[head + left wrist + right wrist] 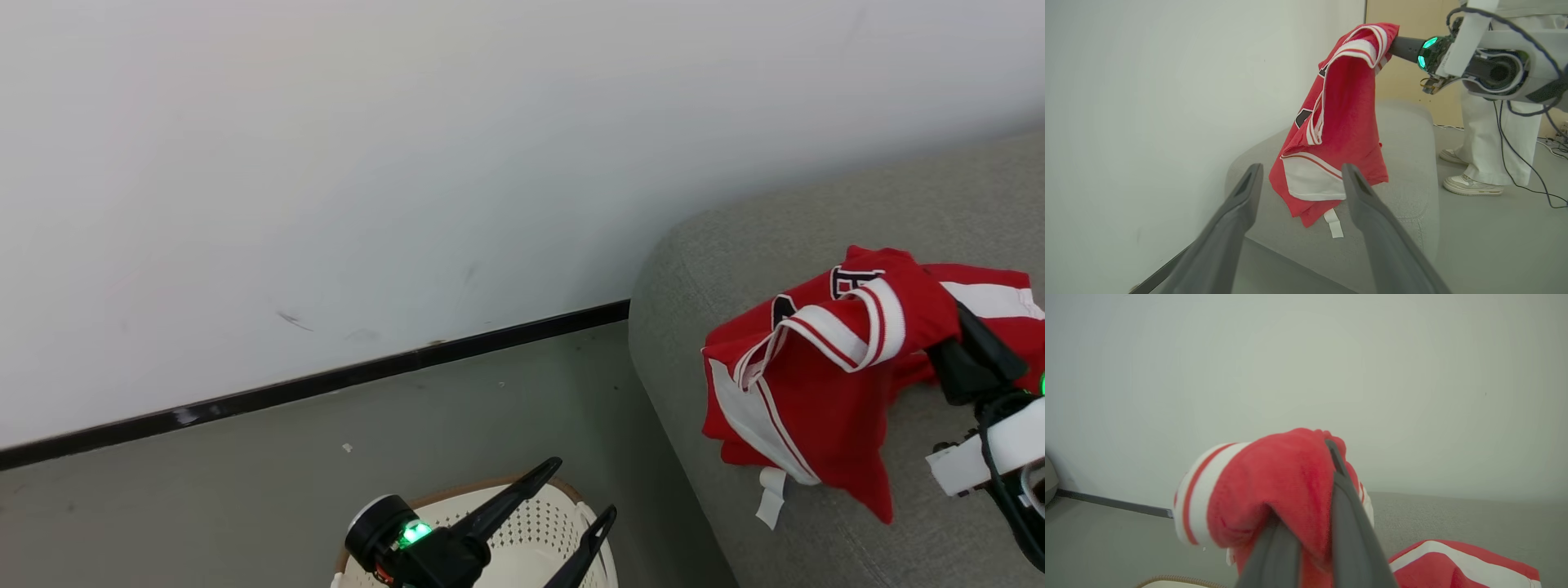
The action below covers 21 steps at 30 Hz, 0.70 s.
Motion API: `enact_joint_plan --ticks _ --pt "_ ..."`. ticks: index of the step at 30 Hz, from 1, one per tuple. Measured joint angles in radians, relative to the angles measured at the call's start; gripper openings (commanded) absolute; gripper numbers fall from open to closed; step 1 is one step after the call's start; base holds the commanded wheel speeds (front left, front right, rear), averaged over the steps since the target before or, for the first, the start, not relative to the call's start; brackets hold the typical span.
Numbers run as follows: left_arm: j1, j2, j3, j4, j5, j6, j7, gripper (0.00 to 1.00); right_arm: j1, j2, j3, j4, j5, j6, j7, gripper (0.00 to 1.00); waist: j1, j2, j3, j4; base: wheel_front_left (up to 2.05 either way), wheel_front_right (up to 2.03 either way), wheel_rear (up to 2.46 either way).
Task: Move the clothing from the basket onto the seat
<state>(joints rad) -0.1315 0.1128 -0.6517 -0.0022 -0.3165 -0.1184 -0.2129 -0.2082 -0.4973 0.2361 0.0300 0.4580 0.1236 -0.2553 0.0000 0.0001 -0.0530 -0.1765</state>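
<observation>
A red garment of the clothing (816, 367) with white stripes and dark lettering hangs from my right gripper (959, 327), which is shut on its upper fold above the grey seat (735, 245). Its lower hem drapes onto the seat (1404, 163). In the right wrist view the fingers (1347, 514) pinch the red fabric (1274, 486). Another red, white-striped piece (1461, 563) lies on the seat behind it. My left gripper (581, 490) stands open and empty over the cream basket (531, 523). In the left wrist view its fingers (1241, 204) point toward the hanging garment (1343, 122).
A white wall with a dark skirting strip (326, 380) runs behind the grey floor. A person's white-trousered legs and shoes (1470, 185) stand beyond the seat, with cables (1527, 171) trailing on the floor. The basket's brown rim (1180, 580) sits left of the seat.
</observation>
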Motion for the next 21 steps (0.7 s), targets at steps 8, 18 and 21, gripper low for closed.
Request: enact_joint_plan --ticks 8,18,21 --pt "0.0 -0.012 -0.068 0.015 -0.018 0.0 -0.009 1.0 0.146 0.032 -0.183 -0.086 -0.048 0.0 0.0 0.0 0.0 0.0 -0.007 -0.078 0.0 0.0 0.0" --pt "0.0 -0.015 -0.106 0.022 -0.037 -0.008 -0.015 1.0 0.249 0.067 -0.245 -0.156 -0.07 0.0 0.0 0.0 0.0 0.0 -0.012 -0.163 0.0 0.0 0.0" --pt "0.0 -0.016 -0.106 0.023 -0.044 -0.008 -0.018 1.0 0.249 0.07 -0.196 -0.156 -0.047 0.0 0.0 0.0 0.0 0.0 -0.01 -0.186 0.0 0.0 0.0"
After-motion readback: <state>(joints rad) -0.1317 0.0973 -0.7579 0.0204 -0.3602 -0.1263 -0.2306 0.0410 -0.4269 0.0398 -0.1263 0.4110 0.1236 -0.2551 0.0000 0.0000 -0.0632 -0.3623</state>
